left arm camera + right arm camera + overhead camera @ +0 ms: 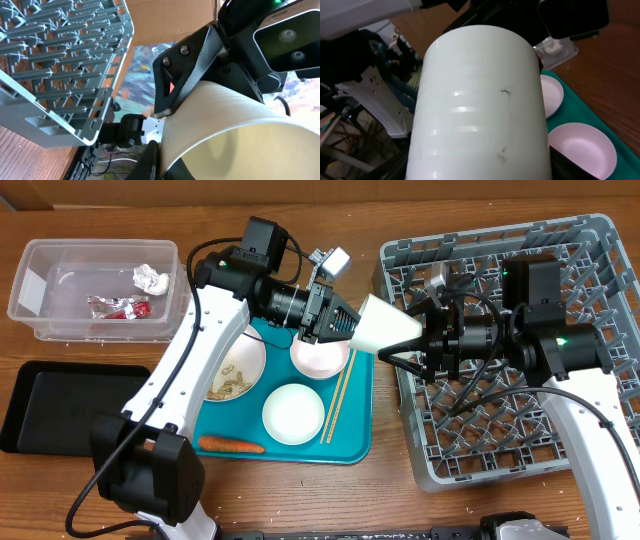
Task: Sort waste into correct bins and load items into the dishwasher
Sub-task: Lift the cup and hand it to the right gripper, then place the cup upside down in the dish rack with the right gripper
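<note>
The white cup (385,328) hangs on its side in the air, mouth toward 9 o'clock over the teal tray (355,442). Its narrow base points toward 3 o'clock, just over the left edge of the grey rack (600,240). The left jaws are pinched shut on the cup's rim wall. The right jaws straddle the base from 3 o'clock (whether they press on it I cannot tell). Bare bench (450,205) lies open at 12 o'clock. On the tray at 7 o'clock lie a bowl (293,413) and the chopsticks (338,395).

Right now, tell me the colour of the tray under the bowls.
The tray is teal, clearest from overhead.
</note>
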Robot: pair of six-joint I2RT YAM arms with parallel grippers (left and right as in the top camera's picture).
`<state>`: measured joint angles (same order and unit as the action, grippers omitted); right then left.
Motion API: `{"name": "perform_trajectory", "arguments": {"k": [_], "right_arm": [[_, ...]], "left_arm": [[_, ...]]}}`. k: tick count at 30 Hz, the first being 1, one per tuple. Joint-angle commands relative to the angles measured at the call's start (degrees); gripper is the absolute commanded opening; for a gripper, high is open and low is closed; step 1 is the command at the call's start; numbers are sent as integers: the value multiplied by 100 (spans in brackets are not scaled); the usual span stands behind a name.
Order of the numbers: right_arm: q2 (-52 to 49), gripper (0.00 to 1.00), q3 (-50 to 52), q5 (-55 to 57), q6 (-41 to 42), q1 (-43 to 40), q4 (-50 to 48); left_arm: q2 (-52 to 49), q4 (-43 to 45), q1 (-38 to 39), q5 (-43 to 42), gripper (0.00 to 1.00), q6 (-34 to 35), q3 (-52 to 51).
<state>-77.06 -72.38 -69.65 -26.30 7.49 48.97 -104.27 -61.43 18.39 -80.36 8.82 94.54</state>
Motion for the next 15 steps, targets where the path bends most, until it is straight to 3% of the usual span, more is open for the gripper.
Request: {"name": "perform_trajectory", "arguments": {"k": [1,4,7,15], "right_arm": [[42,62,-55,-245,-116,33,-111],[42,62,-55,-221,-111,31,-114],[42,59,-55,278,68,31,-114],[44,56,-76,2522,1115,11,-59]], "left_arm": [[114,-24,7,308,7,61,85],[114,-31,7,551,32,61,85],[116,-205,0,1432,48,61,85],[260,-498,-334,4050,54,295,90]]}}
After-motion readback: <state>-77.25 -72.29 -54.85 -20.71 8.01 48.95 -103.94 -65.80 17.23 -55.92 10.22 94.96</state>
